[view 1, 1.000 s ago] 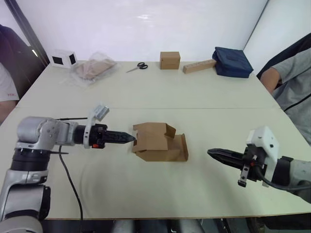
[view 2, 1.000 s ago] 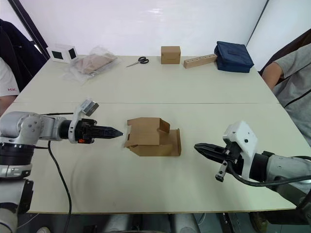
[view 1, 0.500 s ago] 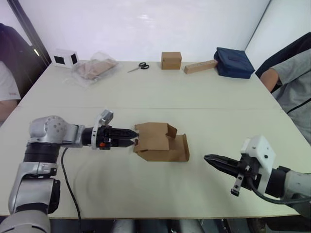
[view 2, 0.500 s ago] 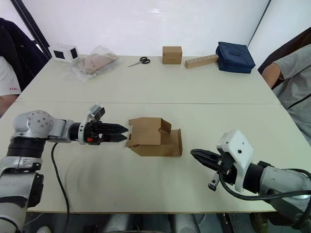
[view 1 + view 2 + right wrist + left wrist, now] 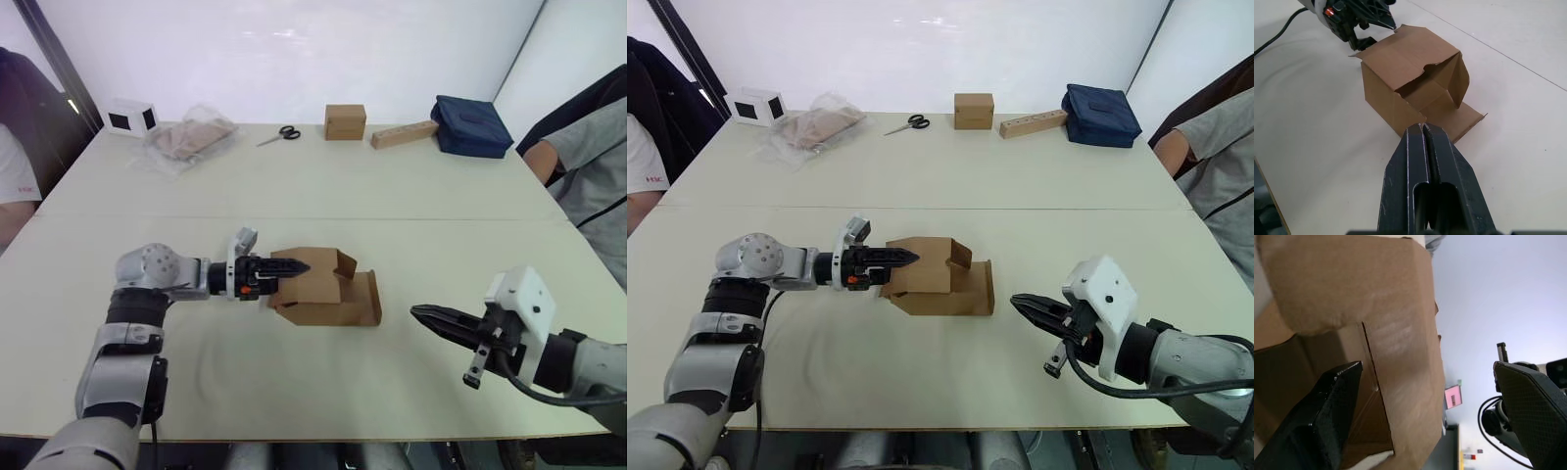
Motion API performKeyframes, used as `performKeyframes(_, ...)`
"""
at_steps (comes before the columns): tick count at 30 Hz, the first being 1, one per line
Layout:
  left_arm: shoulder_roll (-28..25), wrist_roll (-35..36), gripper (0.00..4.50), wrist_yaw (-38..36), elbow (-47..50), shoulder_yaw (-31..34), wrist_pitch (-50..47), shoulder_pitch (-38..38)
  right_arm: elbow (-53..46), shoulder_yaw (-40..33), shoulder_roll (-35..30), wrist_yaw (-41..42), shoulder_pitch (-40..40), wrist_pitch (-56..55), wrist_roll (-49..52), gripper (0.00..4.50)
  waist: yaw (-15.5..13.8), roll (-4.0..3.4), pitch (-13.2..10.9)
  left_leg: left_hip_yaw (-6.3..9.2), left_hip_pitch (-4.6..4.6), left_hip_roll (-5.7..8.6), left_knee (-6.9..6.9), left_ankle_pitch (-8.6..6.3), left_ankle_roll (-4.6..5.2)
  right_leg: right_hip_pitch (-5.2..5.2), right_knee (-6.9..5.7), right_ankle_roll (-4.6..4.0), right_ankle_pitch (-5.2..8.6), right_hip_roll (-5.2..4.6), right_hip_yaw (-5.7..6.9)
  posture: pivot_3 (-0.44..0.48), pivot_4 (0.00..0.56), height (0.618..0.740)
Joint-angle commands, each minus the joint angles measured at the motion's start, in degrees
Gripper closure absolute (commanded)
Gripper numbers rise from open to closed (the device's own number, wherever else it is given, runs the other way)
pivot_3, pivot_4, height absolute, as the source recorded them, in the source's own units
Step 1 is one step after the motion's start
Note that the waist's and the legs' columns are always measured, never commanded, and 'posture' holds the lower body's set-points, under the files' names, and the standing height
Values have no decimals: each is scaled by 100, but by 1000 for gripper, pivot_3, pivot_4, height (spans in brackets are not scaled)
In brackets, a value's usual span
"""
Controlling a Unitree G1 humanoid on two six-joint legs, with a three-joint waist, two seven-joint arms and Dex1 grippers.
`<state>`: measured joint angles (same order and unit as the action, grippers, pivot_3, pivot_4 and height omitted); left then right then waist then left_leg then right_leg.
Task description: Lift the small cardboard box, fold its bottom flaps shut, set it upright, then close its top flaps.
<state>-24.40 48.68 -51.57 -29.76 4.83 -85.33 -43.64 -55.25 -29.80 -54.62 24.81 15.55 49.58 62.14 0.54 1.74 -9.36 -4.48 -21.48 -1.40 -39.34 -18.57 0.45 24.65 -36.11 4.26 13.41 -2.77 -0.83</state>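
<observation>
Left end effector (image 5: pixel 294 265) has advanced, straddling the small cardboard box's (image 5: pixel 328 289) wall.

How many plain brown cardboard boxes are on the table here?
2. The small cardboard box lies on its side mid-table with flaps open, the left gripper reaching over its top from its left end. A closed brown cardboard cube sits at the far edge, right of the scissors.

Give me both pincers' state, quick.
Left pincer: open, its fingers straddling a panel of the small cardboard box, not clamped.
Right pincer: shut, holding nothing, apart from the box.
</observation>
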Motion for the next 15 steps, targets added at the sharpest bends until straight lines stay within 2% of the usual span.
performKeyframes(1, 115, -1, 86, -76, -20, 117, 69, -186, -206, -216, -103, -60, 13, -72, 148, 4500, 0, 0, 0, -1, 1, 1, 0, 0, 0, 0, 0, 0, 0, -1, 0, 0, 150, 740)
performKeyframes(10, 276, -288, 86, -278, -382, -28, 315, -340, -335, -291, -131, -296, 152, -98, 246, 4500, 6, 0, 0, 0, 0, 0, 0, 0, 0, 0, 0, 0, 0, 0, -1, 0, 150, 740)
performKeyframes(12, 302, -341, 592, -328, -402, -74, 339, -351, -352, -287, -137, -337, 167, -102, 273, 4500, 2, 0, 0, 1, 0, 0, 0, 0, 0, 0, 0, 0, 0, 0, 0, 0, 150, 740)
performKeyframes(15, 294, -364, 1585, -444, -353, -171, 354, -320, -379, -334, -137, -410, 211, -101, 316, 4500, 0, 0, 0, 1, 0, 0, 0, 0, 0, 0, 0, 0, 0, -1, 0, 0, 150, 740)
